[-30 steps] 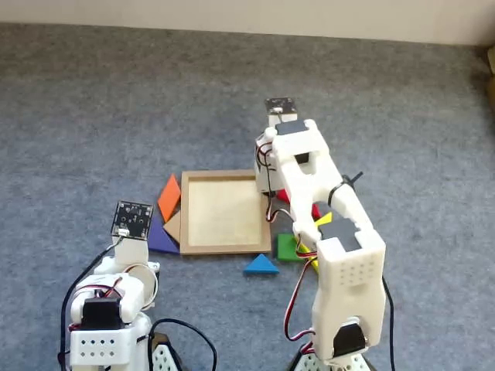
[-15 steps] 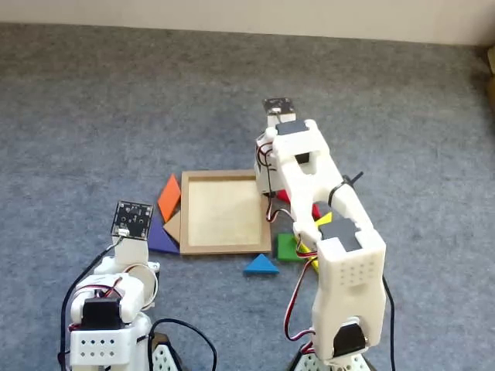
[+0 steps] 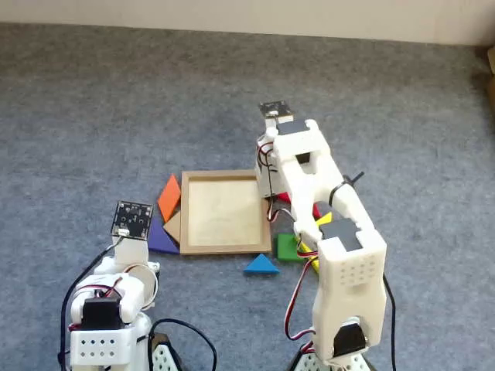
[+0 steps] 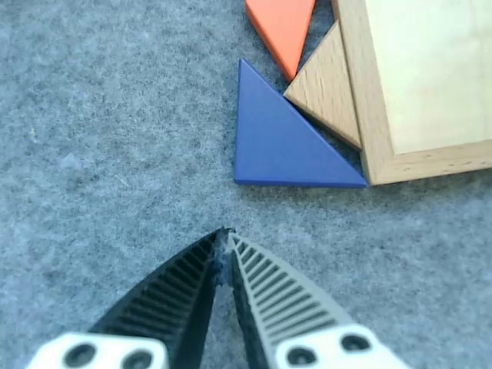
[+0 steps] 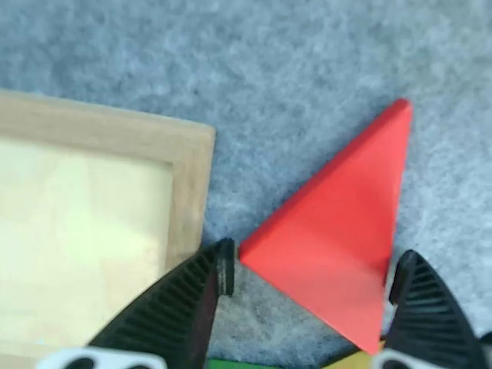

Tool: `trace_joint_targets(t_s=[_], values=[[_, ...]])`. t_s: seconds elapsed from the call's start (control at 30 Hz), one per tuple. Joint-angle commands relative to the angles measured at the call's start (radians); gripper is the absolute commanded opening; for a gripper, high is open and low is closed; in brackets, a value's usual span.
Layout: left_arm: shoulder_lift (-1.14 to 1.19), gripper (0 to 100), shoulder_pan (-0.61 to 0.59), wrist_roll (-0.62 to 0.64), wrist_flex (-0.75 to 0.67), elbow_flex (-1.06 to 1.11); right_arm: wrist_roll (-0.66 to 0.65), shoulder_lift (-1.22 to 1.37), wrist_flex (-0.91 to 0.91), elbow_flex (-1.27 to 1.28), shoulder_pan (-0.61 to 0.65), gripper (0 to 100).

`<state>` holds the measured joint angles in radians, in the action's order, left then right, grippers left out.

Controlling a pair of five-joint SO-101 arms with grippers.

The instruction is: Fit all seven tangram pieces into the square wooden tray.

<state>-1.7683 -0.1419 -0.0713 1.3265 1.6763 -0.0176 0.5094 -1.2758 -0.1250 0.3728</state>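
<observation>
The square wooden tray point(image 3: 224, 249) lies empty on the carpet point(image 3: 93, 116). None of the seven pieces has been fitted, so the task is judged to be at its very start.

The red triangle point(image 5: 334, 254) is straddled by the right claw point(image 5: 314, 269), whose jaws are spread wide. One tip is set at the corner of the piece nearest the tray and the other just outside its far edge, and nothing is gripped. The piece lies flat on the carpet, just beside the tray's outer corner. The step in hand is taken to be the pick-up of this first piece.

The left claw point(image 4: 224, 240) is held closed and empty over bare carpet, near the dark blue triangle point(image 4: 284, 142). That piece is touched by the wooden triangle point(image 4: 330, 88), which lies against the tray's outer side, and the orange parallelogram point(image 4: 280, 27) is placed just beyond. A green square point(image 3: 288, 246), a small blue triangle point(image 3: 261, 265) and a yellow piece point(image 3: 323, 219) are seen on the tray's other side.

Next, the spread jaws would need to be brought low and closed squarely on the thin edges of the red triangle, since a flat piece is easily lost. It would then have to be lifted over the rim and set into a corner.
</observation>
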Motion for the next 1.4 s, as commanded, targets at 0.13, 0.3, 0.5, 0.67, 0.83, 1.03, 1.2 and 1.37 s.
trace_joint_targets(t_s=[0.13,0.3,0.5,0.67,0.83,1.03,1.2,1.37], values=[[-0.051,0,0.018,0.005,0.006,0.019,-0.012,-0.022,0.007,-0.004,-0.021,28.9],[-0.051,0,0.018,0.005,0.006,0.019,-0.017,-0.022,0.042,-0.001,-0.021,21.7],[-0.051,0,0.018,0.005,0.006,0.019,-0.02,-0.033,0.03,-0.005,-0.027,21.3],[-0.051,0,0.018,0.005,0.006,0.019,-0.058,-0.033,-0.027,-0.01,-0.041,21.3],[-0.051,0,0.018,0.005,0.006,0.019,-0.068,-0.035,-0.027,-0.012,-0.044,20.1],[-0.051,0,0.018,0.005,0.006,0.019,-0.069,-0.068,-0.024,-0.008,-0.044,16.3],[-0.051,0,0.018,0.005,0.006,0.019,-0.069,-0.14,-0.027,-0.004,-0.045,16.3],[-0.051,0,0.018,0.005,0.006,0.019,-0.064,-0.24,-0.031,-0.001,-0.036,16.3]])
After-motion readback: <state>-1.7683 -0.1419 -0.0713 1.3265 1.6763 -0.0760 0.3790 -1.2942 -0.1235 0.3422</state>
